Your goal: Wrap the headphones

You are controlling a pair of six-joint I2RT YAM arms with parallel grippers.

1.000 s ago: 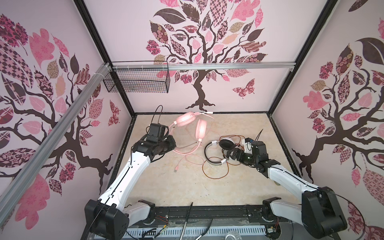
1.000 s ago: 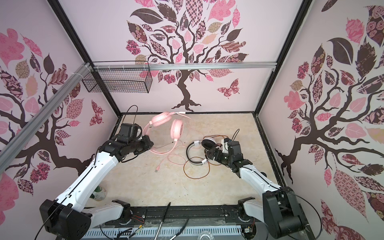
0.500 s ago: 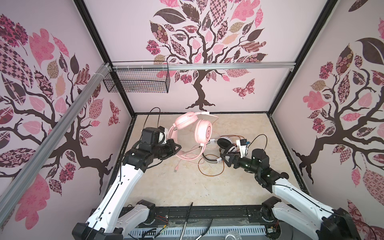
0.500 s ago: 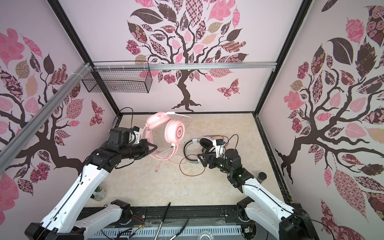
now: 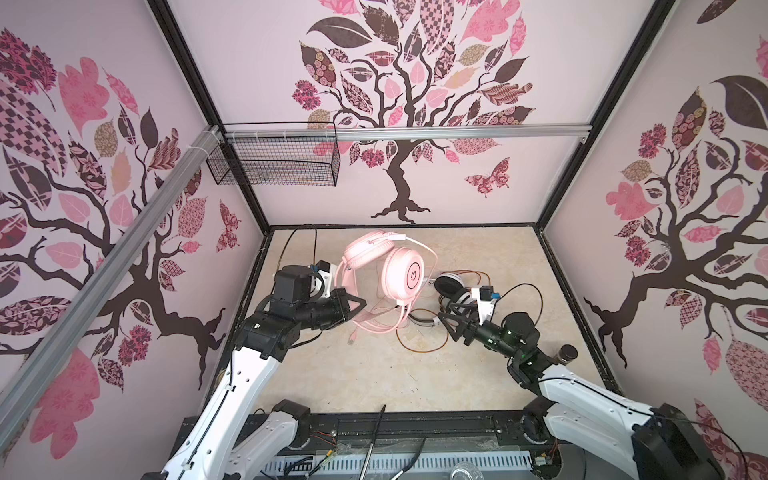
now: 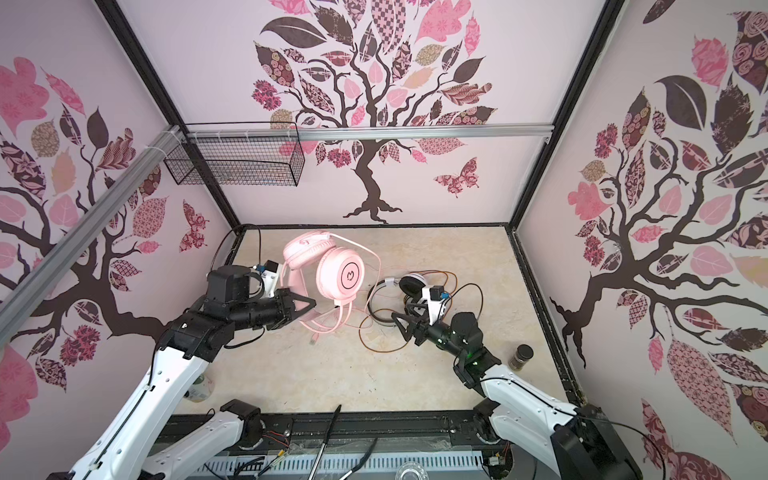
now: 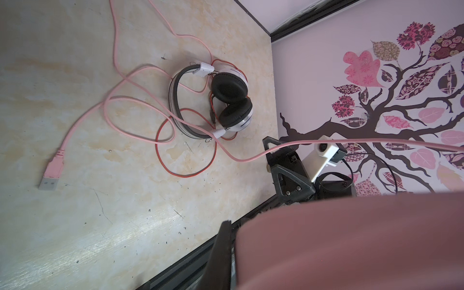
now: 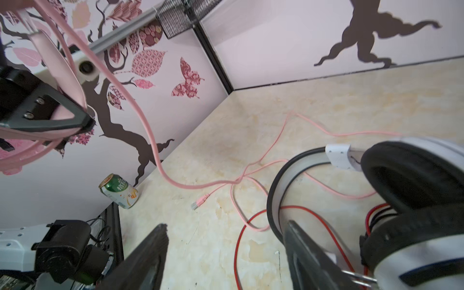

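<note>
Pink headphones [image 5: 401, 274] are held by the band in the left gripper [image 5: 357, 303], jaws pinched almost shut on it. The set hangs clear of the table [image 7: 100, 226] with one cup facing the top views. Looks like a lift so the cord drops free for winding.

Pink cord [image 7: 80, 120] falls from the raised set in a slack arc, then lies in loose loops. Its plug [image 7: 51, 177] is flat on the surface, so nothing is wound yet.

Some loops cross the white-and-black headphones [image 7: 231, 88], which lie flat further right with the cups together and the red cord [image 7: 187, 175] sprawled around them. I'd expect a snag if the pink set goes higher.

Right gripper [image 8: 226, 226] is raised off the table, just beside the white band, jaws wide apart with nothing clamped. Probably there to catch the pink cord or pin the other set; can't tell which.
</note>
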